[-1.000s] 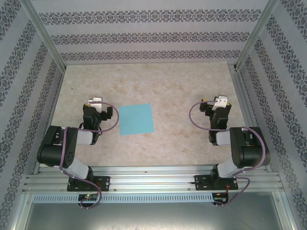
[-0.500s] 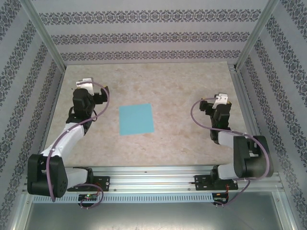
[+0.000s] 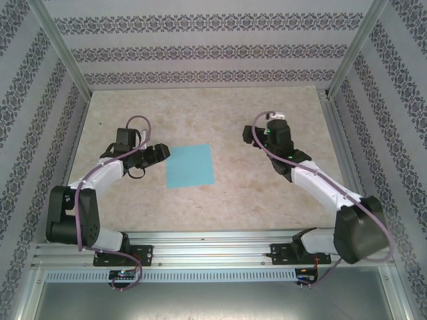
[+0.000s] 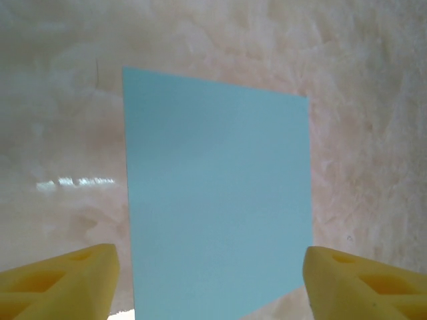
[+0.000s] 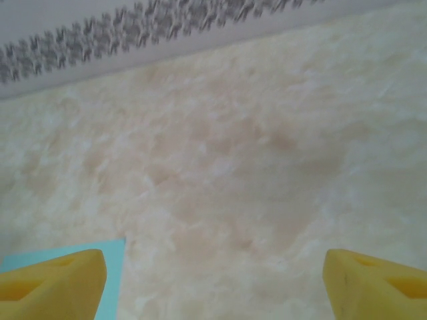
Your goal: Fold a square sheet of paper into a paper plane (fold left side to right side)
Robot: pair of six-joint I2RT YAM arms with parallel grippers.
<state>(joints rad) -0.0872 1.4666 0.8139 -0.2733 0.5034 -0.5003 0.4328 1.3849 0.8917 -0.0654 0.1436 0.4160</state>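
Observation:
The square sheet of paper (image 3: 190, 165) lies flat and unfolded on the marble-patterned table, turquoise-blue. My left gripper (image 3: 160, 153) sits low just off the sheet's left edge and points right at it. In the left wrist view the sheet (image 4: 217, 200) stretches away between the yellow fingertips (image 4: 60, 283), and that gripper (image 4: 212, 287) is open, holding nothing. My right gripper (image 3: 249, 135) hovers to the right of the sheet, a short gap away. It is open (image 5: 213, 287) over bare table, with a corner of the sheet (image 5: 115, 287) beside its left fingertip. The paper plane is out of view.
Patterned walls enclose the table (image 3: 267, 193) on three sides, with metal frame posts (image 3: 63, 50) at the back corners. An aluminium rail (image 3: 213, 250) carrying both arm bases runs along the near edge. Bare tabletop surrounds the sheet.
The left arm turned in to the sheet's left edge and now points right. The right arm reached forward and left toward the sheet. The sheet has not moved.

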